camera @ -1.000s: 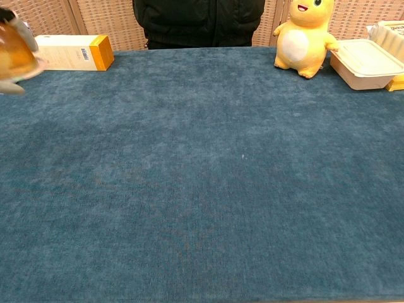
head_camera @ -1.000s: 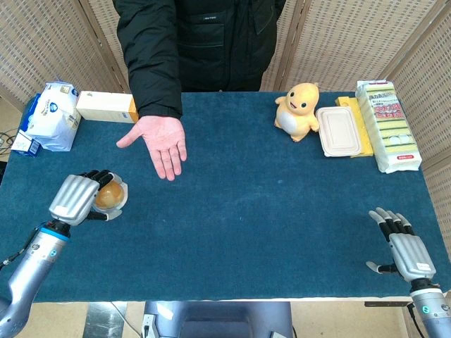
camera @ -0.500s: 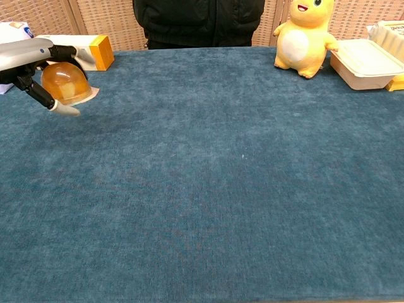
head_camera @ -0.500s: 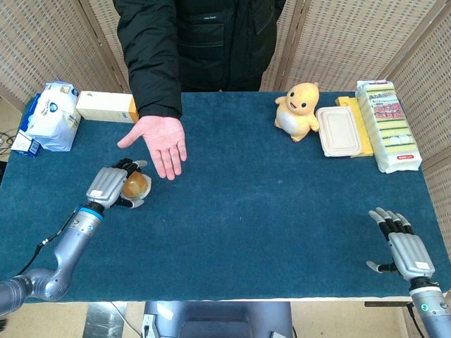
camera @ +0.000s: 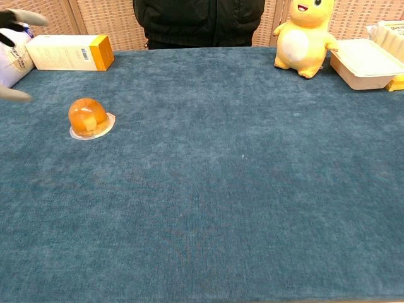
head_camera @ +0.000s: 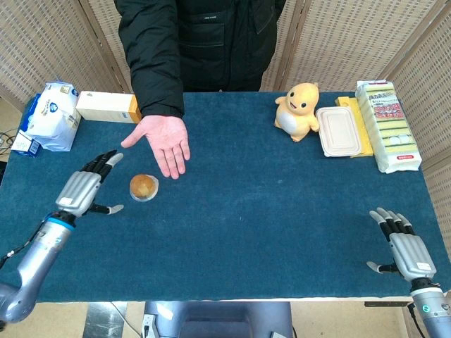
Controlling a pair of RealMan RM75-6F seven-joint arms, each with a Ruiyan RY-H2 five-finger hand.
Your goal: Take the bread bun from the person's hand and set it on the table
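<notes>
The bread bun (head_camera: 144,186) (camera: 88,117), golden in a clear wrapper, lies by itself on the blue table (head_camera: 268,204), just below the person's open palm (head_camera: 164,141). My left hand (head_camera: 86,187) hovers a little to the left of the bun with its fingers spread, holding nothing; only its fingertips (camera: 14,19) show at the chest view's left edge. Near the table's front right corner my right hand (head_camera: 403,247) hovers, fingers apart and empty.
A white tissue pack (head_camera: 51,116) and a cream box (head_camera: 107,107) stand at the back left. A yellow plush toy (head_camera: 299,110), a lidded food container (head_camera: 339,132) and a sponge pack (head_camera: 387,124) line the back right.
My left hand carried the bun right toward the person's palm, let it go on the table, then drew back left with fingers spread. The right hand stayed still.
</notes>
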